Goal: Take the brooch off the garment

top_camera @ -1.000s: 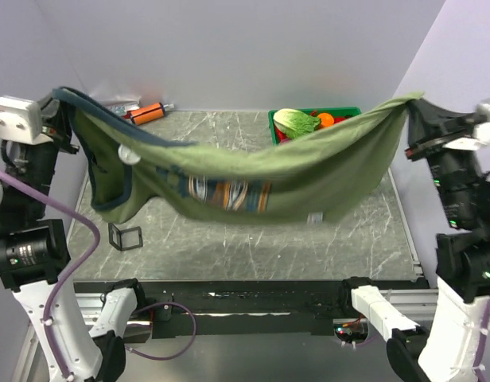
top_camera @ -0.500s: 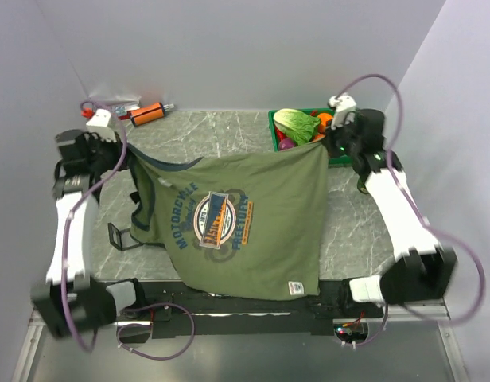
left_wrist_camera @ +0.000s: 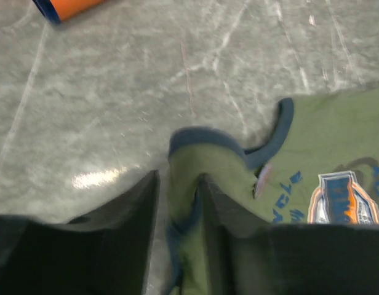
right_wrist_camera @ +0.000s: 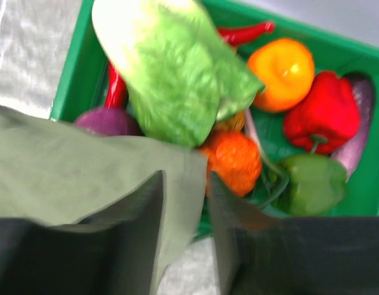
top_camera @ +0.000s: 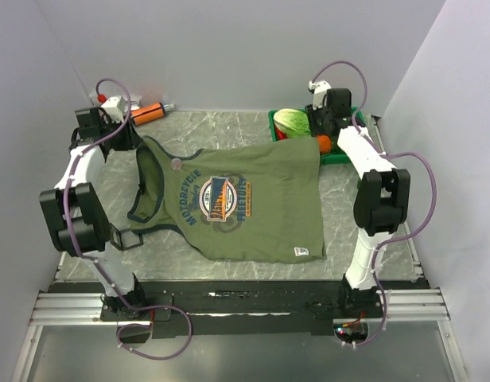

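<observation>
The left end effector is opening, letting go of a fold of olive cloth edged with navy trim at the shoulder. The right end effector is opening too, letting go of a plain olive corner at the hem side.

Between the two, the T-shirt lies spread face up on the grey marbled worktop. Its neck opening is toward the left end effector and its hem toward the right one. The brooch is a tiny round whitish disc on the chest, just inside the navy collar. It is near the left end effector, on the side facing the right one, and well apart from the right one. In the left wrist view it is only a pale blur beside the collar trim, ahead and to the right of the fingers. The round blue, orange and white chest print lies farther from the left end effector than the brooch does. The white hem label sits at the shirt's near corner, well apart from both end effectors.

The left arm and the right arm are stretched long from the near edge up the worktop's sides, with their wrists turned inward at the far end. A green crate holding a cabbage and other vegetables lies just ahead of the right end effector. An orange marker lies just beyond the left one.
</observation>
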